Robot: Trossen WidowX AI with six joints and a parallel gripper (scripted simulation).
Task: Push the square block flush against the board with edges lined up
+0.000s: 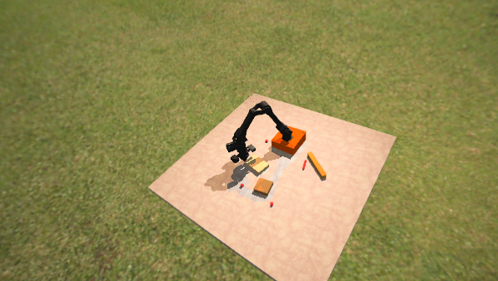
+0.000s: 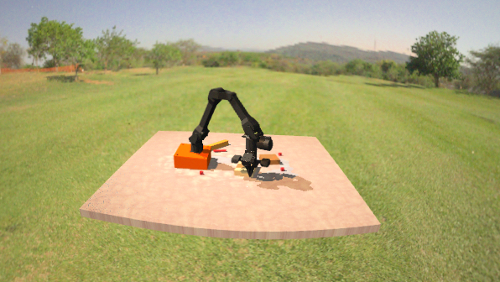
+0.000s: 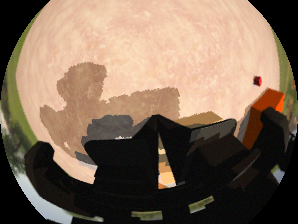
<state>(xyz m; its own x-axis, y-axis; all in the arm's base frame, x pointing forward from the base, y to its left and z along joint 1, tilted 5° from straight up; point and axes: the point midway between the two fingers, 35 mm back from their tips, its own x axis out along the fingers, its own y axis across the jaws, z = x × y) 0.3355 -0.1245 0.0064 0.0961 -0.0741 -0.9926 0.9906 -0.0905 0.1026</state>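
Note:
A pale yellow block [image 1: 259, 166] [image 2: 240, 171] lies flat; part of it shows behind the fingers in the wrist view [image 3: 204, 118]. A smaller, square orange-brown block [image 1: 263, 186] [image 2: 269, 159] lies flat, apart from it. A long orange bar [image 1: 317, 166] [image 2: 220, 144] lies farther off beside the arm's base. My gripper [image 1: 246, 159] [image 2: 251, 176] [image 3: 156, 118] is shut and empty, pointing down. Its tips are low, close beside the pale yellow block, on the side toward the exterior camera. I cannot tell whether they touch it; the fingers partly hide the block.
The arm stands on an orange base [image 1: 282, 146] [image 2: 192, 161] [image 3: 257, 122]. A thin red stick [image 1: 304, 165] [image 2: 220, 150] lies near the orange bar. One small red cube [image 1: 266, 140] [image 2: 201, 172] [image 3: 257, 80] is near the base; two others lie around the orange-brown block.

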